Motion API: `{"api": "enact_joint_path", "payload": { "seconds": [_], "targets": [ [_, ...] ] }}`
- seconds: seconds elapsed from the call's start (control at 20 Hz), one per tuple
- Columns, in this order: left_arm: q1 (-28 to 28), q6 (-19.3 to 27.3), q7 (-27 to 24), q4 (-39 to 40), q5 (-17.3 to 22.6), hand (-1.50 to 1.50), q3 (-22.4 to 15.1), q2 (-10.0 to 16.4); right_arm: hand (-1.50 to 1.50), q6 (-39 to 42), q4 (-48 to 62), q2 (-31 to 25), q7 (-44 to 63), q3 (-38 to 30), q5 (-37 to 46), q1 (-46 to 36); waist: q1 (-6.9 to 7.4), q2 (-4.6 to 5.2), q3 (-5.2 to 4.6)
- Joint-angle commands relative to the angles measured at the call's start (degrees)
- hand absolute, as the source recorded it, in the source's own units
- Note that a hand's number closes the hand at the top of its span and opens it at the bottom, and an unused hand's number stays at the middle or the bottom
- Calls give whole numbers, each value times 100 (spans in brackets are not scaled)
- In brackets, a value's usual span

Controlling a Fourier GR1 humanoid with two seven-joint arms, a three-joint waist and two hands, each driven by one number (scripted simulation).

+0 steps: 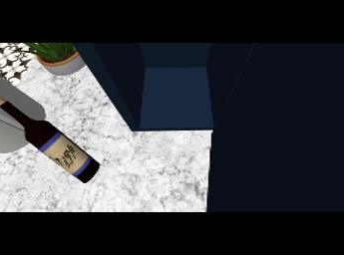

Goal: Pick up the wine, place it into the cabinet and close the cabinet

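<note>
Nearest, on the marble counter [152,174], the wine bottle [60,149] sits left of the open cabinet [176,94], its neck overlapping a grey rounded shape [1,134]. Neither hand shows, so the state of their fingers cannot be told. A grasp looks best taken round the labelled body, clear of the cabinet door [285,129]. Farthest back stands a potted plant [57,57].

We see nothing of our body, only a grey object [1,134] at the view's left edge: a broad, smooth, matte shell with a rounded end, plain and unmarked except for one thin pale seam running slantwise across it.
</note>
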Motion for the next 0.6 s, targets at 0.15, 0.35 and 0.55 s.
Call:
{"api": "enact_joint_path", "payload": {
  "seconds": [0.15,0.35,0.55],
  "targets": [
    [234,-424,-598,332,-374,-150,-485,-507,-150,54,-1114,-146,382,-553,-945,385,9,6,7],
    [424,-1364,-1342,1329,-293,-150,-467,-736,-150,58,-905,46,248,-216,-699,209,27,20,-5],
    [314,-866,-1450,1318,-986,-150,-931,-932,-150,353,-948,-51,50,-276,-799,495,-3,11,6]
  ]
}}
